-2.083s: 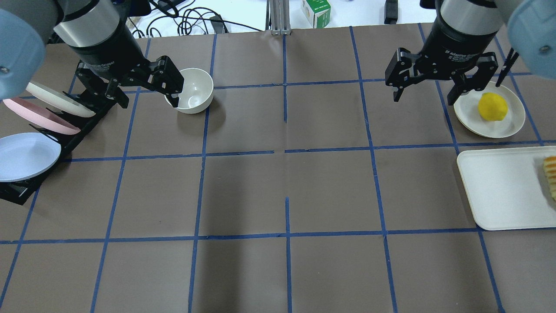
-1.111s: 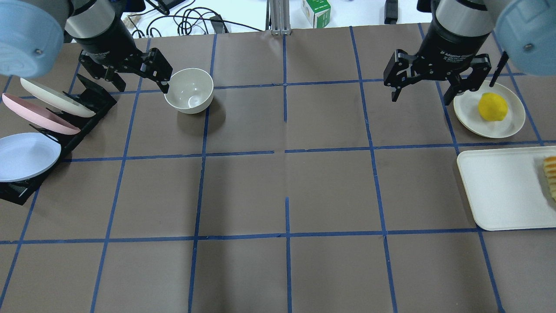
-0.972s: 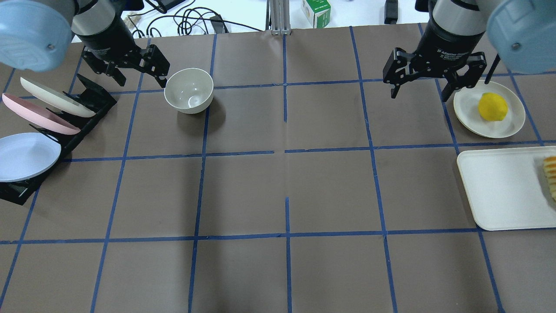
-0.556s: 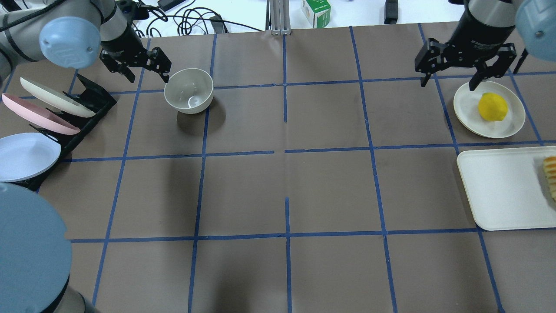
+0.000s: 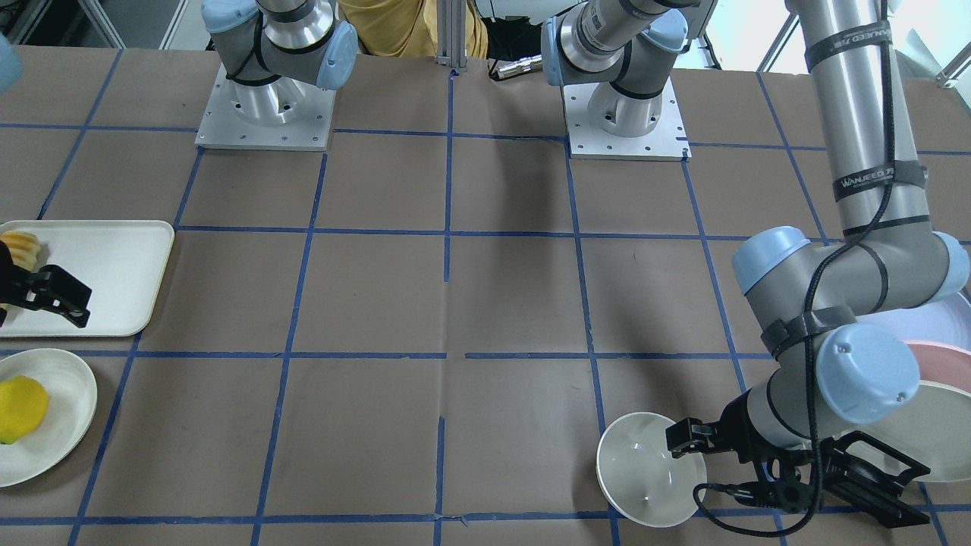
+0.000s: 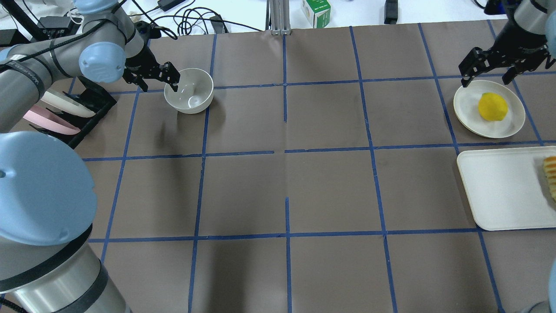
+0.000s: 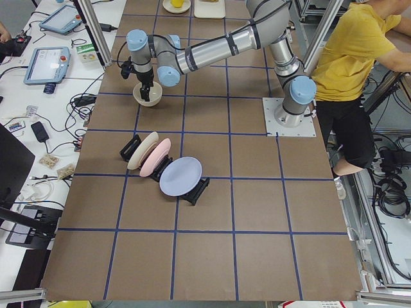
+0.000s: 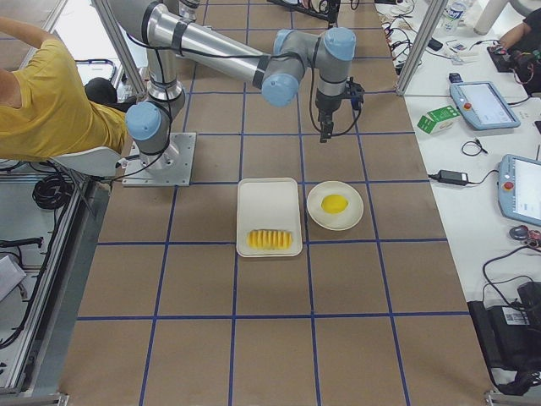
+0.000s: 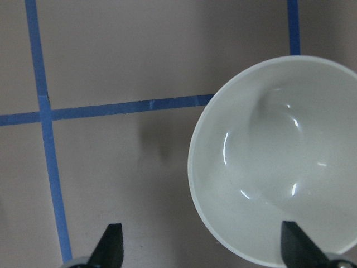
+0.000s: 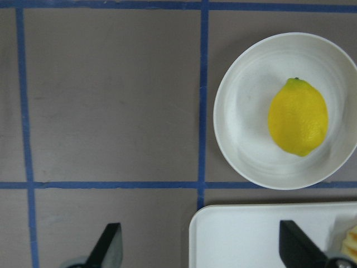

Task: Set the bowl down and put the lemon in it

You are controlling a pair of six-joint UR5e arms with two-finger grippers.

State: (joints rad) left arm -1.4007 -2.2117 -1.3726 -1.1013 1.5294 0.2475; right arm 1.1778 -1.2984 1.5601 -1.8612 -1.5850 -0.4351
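Observation:
The off-white bowl (image 6: 189, 91) stands upright and empty on the brown table at the far left; it also shows in the front view (image 5: 651, 469) and fills the right of the left wrist view (image 9: 279, 162). My left gripper (image 6: 153, 83) is open at the bowl's left rim, one finger over the rim and one outside. The yellow lemon (image 6: 492, 106) lies on a flat off-white plate (image 6: 467, 102) at the far right, and shows in the right wrist view (image 10: 297, 116). My right gripper (image 6: 485, 80) is open and empty, above the plate's far edge.
A black rack (image 6: 87, 104) with several tilted plates stands left of the bowl, close to my left arm. A white tray (image 6: 499, 187) with a ridged, golden-yellow piece of bread lies just in front of the lemon's plate. Cables and a green carton (image 6: 316, 12) lie beyond the table.
Both grippers have dropped lower. The left one has come back to the bowl's left rim. The right one has moved right, over the plate's far edge. Bowl and lemon have not moved.

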